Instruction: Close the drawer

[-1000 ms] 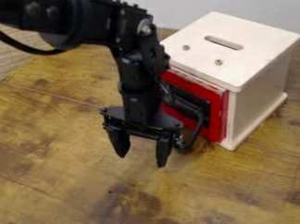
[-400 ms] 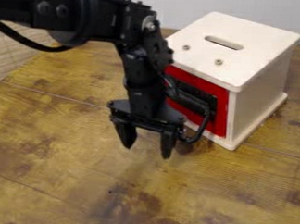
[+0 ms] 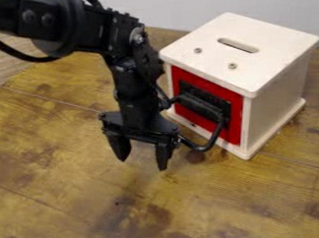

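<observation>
Change since the earlier frame: the claw (image 3: 138, 152) has been shifted toward the left of the view and slightly lowered, away from the drawer front; the drawer has already been pushed in.

Claw: pointed down, fingers spread wide apart, nothing held; whether the tips touch the desk (image 3: 67, 201) cannot be told.

Drawer (image 3: 200, 101): red, black-fronted, with a loop handle (image 3: 213, 121) that lies just right of the claw; seated in the cream cabinet (image 3: 263, 66) and judged fully closed. No further push toward the cabinet is needed.
</observation>
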Controlling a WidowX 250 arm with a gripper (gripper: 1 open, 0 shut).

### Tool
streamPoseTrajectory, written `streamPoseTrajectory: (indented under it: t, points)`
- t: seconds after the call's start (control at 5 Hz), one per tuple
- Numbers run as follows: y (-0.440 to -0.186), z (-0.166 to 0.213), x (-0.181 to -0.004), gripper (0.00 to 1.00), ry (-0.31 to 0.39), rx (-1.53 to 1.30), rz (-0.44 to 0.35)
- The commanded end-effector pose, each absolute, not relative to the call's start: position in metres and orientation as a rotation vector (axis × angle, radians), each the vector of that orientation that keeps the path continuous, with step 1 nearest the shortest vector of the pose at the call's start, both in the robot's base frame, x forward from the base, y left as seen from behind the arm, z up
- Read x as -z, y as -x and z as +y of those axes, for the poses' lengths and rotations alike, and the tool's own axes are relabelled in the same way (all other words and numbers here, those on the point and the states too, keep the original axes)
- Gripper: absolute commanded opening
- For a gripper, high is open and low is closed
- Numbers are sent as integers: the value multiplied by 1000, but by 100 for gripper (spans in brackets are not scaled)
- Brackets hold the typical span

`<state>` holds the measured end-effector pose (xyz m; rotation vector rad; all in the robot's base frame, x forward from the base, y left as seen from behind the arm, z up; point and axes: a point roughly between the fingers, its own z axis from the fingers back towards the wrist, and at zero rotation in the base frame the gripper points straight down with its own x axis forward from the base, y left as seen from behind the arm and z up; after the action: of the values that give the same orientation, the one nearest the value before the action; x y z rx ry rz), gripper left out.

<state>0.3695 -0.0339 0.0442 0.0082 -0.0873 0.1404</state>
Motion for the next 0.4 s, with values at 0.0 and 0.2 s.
streamPoseTrajectory:
  t: [0.0, 0.2]
  points:
    - [-377, -37, -68, 100, -5, -196, -168]
    - [-378, -39, -68, 100, -6, -257, -173]
